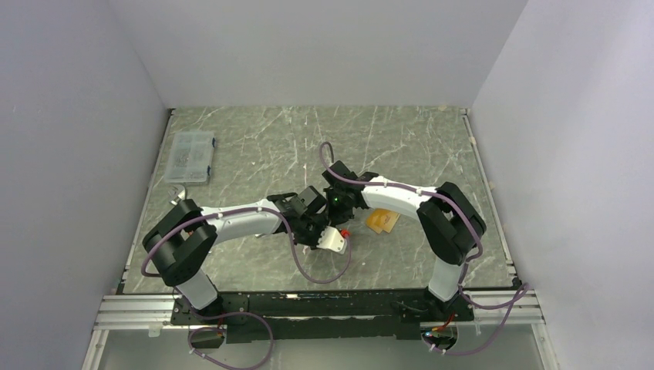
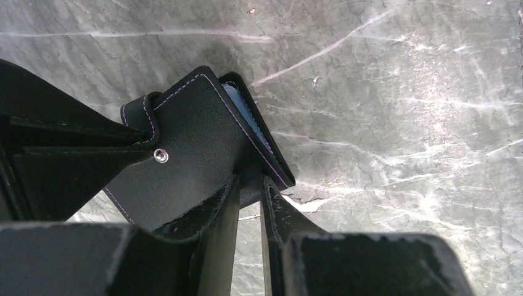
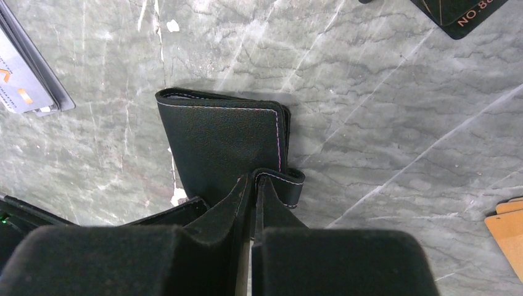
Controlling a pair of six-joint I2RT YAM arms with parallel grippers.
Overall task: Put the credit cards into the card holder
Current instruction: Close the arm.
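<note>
**Right fingers [image 3: 228,216] and left fingers [image 2: 216,228] share the card holder [image 3: 216,142]**

Pressed together, the right pair pinches its snap tab [image 3: 284,185]. The left pair, narrow, is closing on a corner. The closed holder is at the middle of the worktop [image 1: 254,154], with orange-tan credit cards [image 3: 509,231] near it.

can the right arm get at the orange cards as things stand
Probably not straight away. The right gripper is shut on the card holder, so it would have to let go first. Otherwise the way looks free: the orange cards lie uncovered on the table close by.
</note>
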